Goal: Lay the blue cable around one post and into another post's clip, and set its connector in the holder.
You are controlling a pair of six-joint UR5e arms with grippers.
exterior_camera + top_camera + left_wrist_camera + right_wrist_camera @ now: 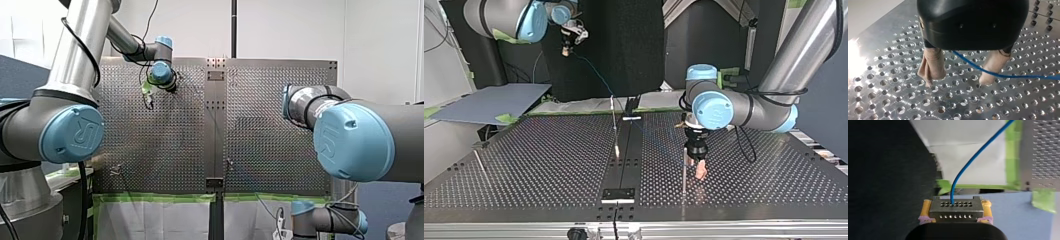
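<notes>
**Aloft goes the connector, while an open pincer waits low by a post**

My right pincer (957, 201) is clamped on the metal connector (956, 210), with a yellow pad on each side. In the top view it hangs well above the far edge of the counter (539, 150). Holding it high probably lifts the blue cable (968, 162) clear, so it can be steered rather than dragged across the holes.

My left pincer (957, 82) hangs low over the counter, just beside a thin post (684, 175). Its beige fingers (931, 65) are spread wide. The cable runs through the gap and across one finger without being pinched. I judge this a loose guide for leading the line round that post.

Only the right wrist view shows the grip and the cable leaving a hole in the connector. Only the left wrist view shows the cable between the open fingers, though the post is missing there. The top view gives the span, with the cable falling from the raised connector towards the middle of the counter, faint near my left pincer.
</notes>
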